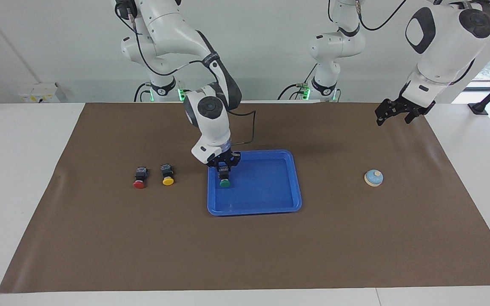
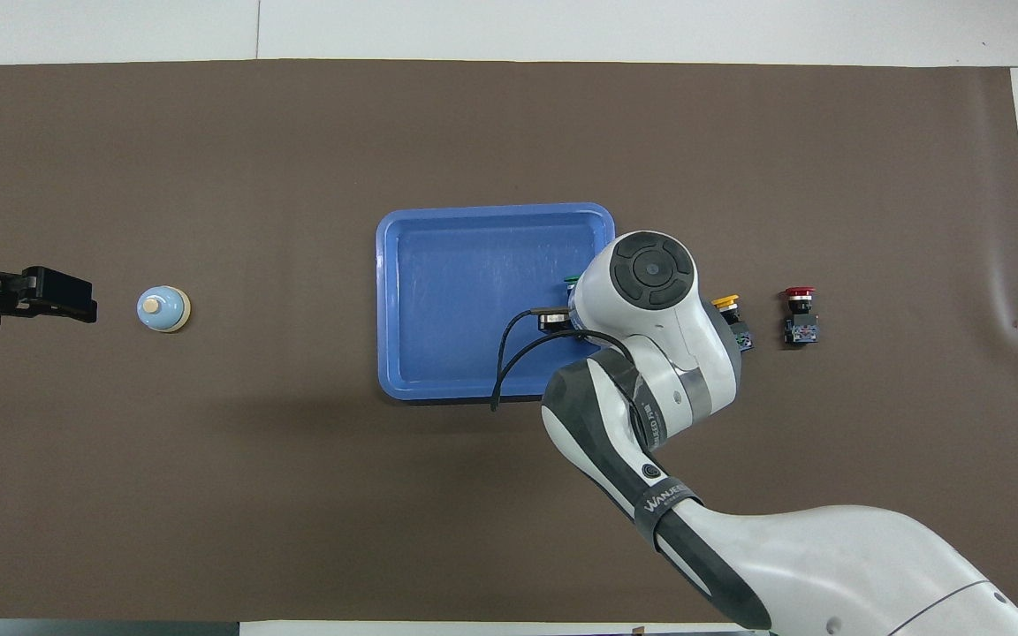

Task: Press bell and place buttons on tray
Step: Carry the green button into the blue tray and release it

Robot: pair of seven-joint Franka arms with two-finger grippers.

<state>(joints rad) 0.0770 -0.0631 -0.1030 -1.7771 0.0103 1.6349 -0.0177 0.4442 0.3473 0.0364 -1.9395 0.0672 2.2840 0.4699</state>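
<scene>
Right arm bends in from its base, forearm angled steeply down, wrist over the tray's edge toward the right arm's end. Right hand points down, clamped on the green button, cap pointing sideways, over the tray floor; contact with the floor cannot be told. In the overhead view the arm's wrist covers most of this button.

Left arm waits; left hand hangs with fingers apart above the brown mat at its own end, bell on the mat near it.

Red button and yellow button lie side by side on the mat, well apart from the tray. Most of the tray floor is bare. Mat covers most of the worktop.
</scene>
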